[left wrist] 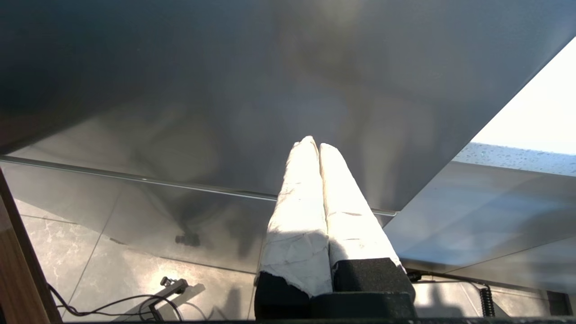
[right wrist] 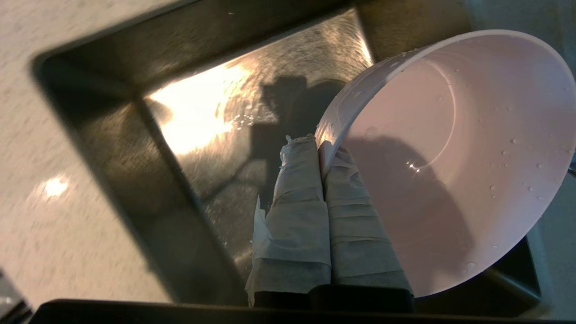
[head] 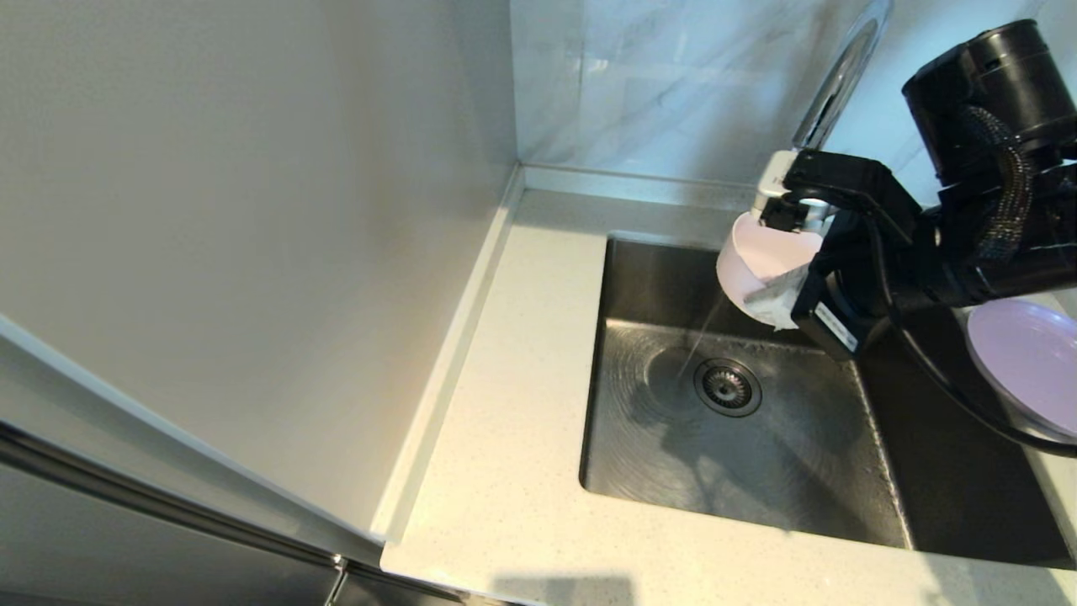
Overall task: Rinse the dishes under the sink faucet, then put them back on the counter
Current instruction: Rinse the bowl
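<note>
Rinsing stage, first dish. The right gripper (head: 787, 295) is clamped on the rim of the pink bowl (head: 761, 257), one taped finger inside the wall and one outside, and holds it tilted over the far right part of the sink (head: 757, 497), just beneath the outlet of the faucet (head: 841, 76). A thin stream of water (head: 698, 345) falls from the bowl's lower edge to the basin floor beside the drain strainer (head: 728, 387), where ripples spread. Droplets on the bowl's inner wall, seen in the right wrist view (right wrist: 450, 148), suggest that wetting has been achieved and the bowl is being emptied.

The lilac plate (head: 1022, 362) rests on the table to the right of the sink, partly hidden by the right arm; no water is visible on it, so its rinse is judged not yet begun. Remaining steps, on this reading: return the bowl to the table (head: 505, 404), then rinse and replace the plate.

The left gripper (left wrist: 318, 145) hangs parked below the table edge, near the cabinet front, its taped fingers pressed together on nothing.

Relative to the right gripper, the bowl sits at the fingertips, its mouth turned toward the left and the wrist.
</note>
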`<state>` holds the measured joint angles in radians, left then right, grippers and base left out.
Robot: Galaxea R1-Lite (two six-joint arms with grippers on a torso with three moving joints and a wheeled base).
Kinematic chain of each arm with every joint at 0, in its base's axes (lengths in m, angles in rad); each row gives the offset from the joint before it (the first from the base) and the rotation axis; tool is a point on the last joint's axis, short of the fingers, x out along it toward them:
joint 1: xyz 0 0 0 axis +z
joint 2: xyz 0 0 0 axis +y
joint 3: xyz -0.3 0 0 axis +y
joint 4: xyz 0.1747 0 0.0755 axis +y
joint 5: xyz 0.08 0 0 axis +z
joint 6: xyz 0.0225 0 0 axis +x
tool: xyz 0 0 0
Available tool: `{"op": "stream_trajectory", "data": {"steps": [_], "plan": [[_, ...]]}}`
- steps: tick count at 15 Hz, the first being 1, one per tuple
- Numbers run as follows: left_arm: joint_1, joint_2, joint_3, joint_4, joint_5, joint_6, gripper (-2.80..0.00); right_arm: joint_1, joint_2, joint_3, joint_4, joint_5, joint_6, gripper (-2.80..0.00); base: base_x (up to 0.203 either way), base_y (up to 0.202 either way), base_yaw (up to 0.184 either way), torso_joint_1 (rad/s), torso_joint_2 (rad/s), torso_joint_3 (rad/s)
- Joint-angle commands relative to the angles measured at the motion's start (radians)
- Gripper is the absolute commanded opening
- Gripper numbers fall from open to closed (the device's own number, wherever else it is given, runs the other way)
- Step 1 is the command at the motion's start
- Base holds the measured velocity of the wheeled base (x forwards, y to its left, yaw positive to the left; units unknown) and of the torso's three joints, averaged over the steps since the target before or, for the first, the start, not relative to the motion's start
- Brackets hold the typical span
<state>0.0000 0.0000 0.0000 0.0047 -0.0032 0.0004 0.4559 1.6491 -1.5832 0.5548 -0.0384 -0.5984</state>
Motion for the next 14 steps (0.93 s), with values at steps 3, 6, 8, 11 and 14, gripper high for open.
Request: {"op": "stream_trajectory", "data": {"steps": [3, 6, 8, 11, 14], "plan": [[0.000, 0.000, 0.000, 0.000, -0.001, 0.000, -2.80, 0.006, 0.073, 0.008, -0.099, -0.093, 0.091, -2.80, 0.000, 0.000, 0.000, 0.000, 0.00, 0.000], [0.000, 0.000, 0.000, 0.000, 0.000, 0.000, -2.80, 0.006, 0.079, -0.001, -0.117, -0.116, 0.112, -2.80, 0.000, 0.000, 0.000, 0.000, 0.00, 0.000], [0.000, 0.000, 0.000, 0.000, -0.001, 0.000, -2.80, 0.005, 0.092, -0.004, -0.163, -0.156, 0.129, -2.80, 0.000, 0.000, 0.000, 0.000, 0.00, 0.000], [0.000, 0.000, 0.000, 0.000, 0.000, 0.000, -2.80, -0.006, 0.115, -0.036, -0.176, -0.174, 0.130, -2.80, 0.000, 0.000, 0.000, 0.000, 0.00, 0.000], [0.000, 0.000, 0.000, 0.000, 0.000, 0.000, -2.80, -0.014, 0.125, -0.049, -0.196, -0.222, 0.147, -2.80, 0.000, 0.000, 0.000, 0.000, 0.00, 0.000]]}}
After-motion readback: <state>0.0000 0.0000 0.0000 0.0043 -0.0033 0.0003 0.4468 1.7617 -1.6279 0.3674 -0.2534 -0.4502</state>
